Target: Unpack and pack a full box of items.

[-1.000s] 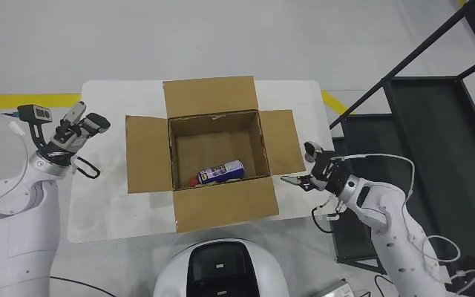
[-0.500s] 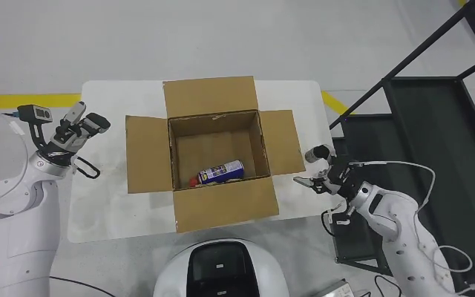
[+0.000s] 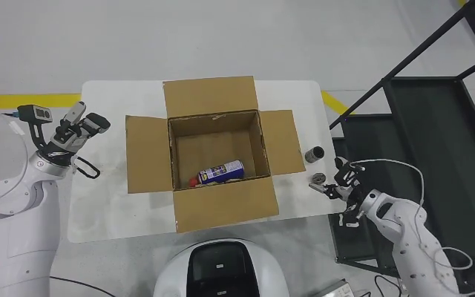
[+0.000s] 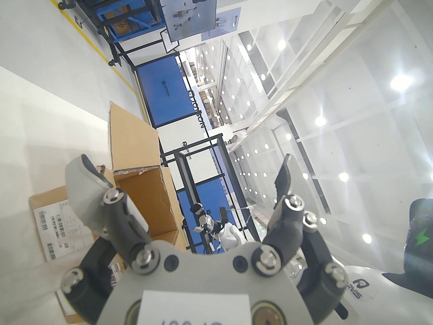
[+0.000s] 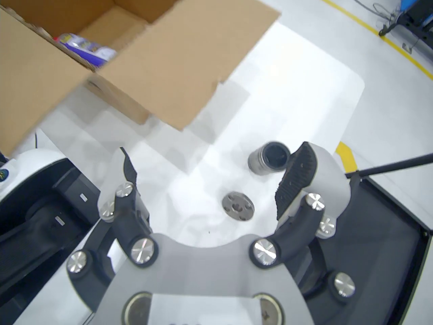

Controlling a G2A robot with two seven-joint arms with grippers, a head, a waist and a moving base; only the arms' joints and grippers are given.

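Two pieces we count out on the table: a short metal cylinder with an open bore, and a flat flanged disc near it, not touching. Do we log the box as emptied?
— No. Item three, a spray can, lies on its side on the floor of the box, close to the near wall. We judge the packing to be the step in hand and not yet finished.
Grippers?
— Right gripper: fingers spread, nothing held, just beside the disc at the table's right edge. Left gripper: fingers likewise apart, empty, at the table's left end, pointed upward, well apart from the box.
Next move, as we read it?
— Fetch the disc with the right gripper. That calls for a reach down to the table, jaws set across the disc.
Room?
— Little on the right. Both metal pieces sit between the right flap and the table edge, and a nudge could send either over. We note open surface to the left of the box.
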